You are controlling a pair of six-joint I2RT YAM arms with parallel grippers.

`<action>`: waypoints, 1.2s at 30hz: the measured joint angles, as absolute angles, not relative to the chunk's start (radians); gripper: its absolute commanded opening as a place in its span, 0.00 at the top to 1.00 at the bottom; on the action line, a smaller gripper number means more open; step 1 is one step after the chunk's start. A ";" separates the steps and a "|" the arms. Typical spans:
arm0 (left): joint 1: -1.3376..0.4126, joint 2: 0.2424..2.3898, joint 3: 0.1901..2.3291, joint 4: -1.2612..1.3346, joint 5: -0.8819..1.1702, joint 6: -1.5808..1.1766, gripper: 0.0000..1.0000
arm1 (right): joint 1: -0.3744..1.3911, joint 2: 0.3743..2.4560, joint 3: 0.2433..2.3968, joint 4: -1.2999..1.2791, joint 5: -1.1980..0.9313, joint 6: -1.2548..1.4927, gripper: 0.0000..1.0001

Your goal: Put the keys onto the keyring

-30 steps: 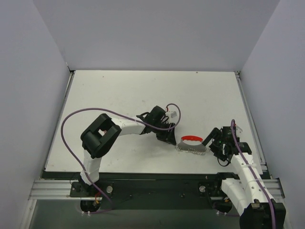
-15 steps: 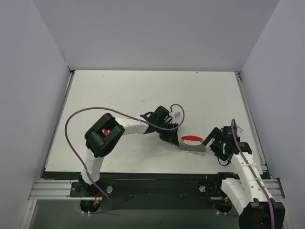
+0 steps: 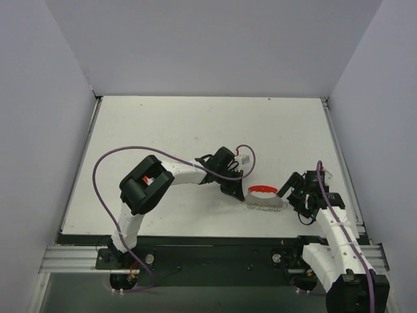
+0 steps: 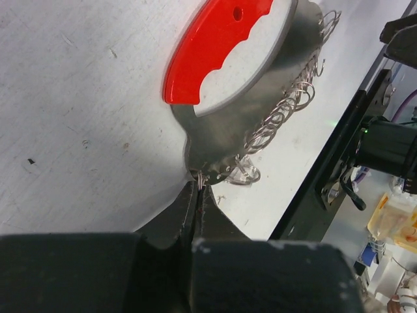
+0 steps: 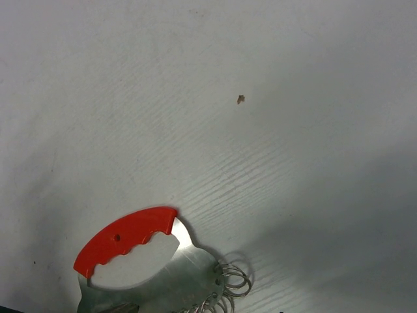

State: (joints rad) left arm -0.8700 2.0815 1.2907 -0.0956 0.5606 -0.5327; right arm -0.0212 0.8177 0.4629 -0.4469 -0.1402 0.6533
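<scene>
A white table top (image 3: 163, 130) fills the floor of a plain booth, closed in on three sides by bare pale grey-lilac walls (image 3: 215, 45). The surface is matt and lightly marked: fine scratches and a few dark pinpricks show in the left wrist view, and a small brown speck (image 5: 240, 99) lies on open table in the right wrist view. Along the near edge runs a black rail (image 3: 65, 258) with both arm bases behind it, and a purple cable (image 3: 96, 189) loops out from the left arm. Past the table's edge the left wrist view shows black framing and blurred clutter.

The keyring (image 3: 263, 194) lies flat on the table, near the front edge and right of centre, between the two arms. It is a red curved grip (image 4: 215, 45) with a scalloped inner edge, joined to a flat silver metal plate (image 4: 215, 140), with bare table showing through the gap between them. A row of thin silver wire rings (image 4: 280, 114) is bunched along the plate's outer edge.

The left gripper (image 4: 197, 186) is low over the table, its black fingers pressed together on the plate's near corner, where a wire ring sits. The right gripper (image 3: 291, 194) is just beside the keyring's other end. Its fingers are spread wide and hold nothing, and they stay outside its own camera's picture.
</scene>
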 measured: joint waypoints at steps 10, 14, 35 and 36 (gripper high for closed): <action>-0.874 2.026 1.291 -0.146 0.469 -0.465 1.00 | -0.026 0.812 0.562 -0.449 -0.183 0.605 0.16; -0.868 1.946 1.291 -0.178 0.431 -0.411 1.00 | -0.026 0.797 0.656 -0.443 -0.260 0.566 0.16; -0.721 1.392 1.351 -0.405 0.542 -0.019 1.00 | 0.324 0.866 1.037 -0.273 -0.706 0.391 0.31; -0.720 1.382 1.365 -0.422 0.560 -0.006 1.00 | 0.346 0.889 1.056 -0.263 -0.717 0.387 0.34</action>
State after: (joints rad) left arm -0.7204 1.3815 1.3647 -0.4221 0.5598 -0.0055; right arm 0.3462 0.8890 1.0557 -0.2634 -0.7174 0.3874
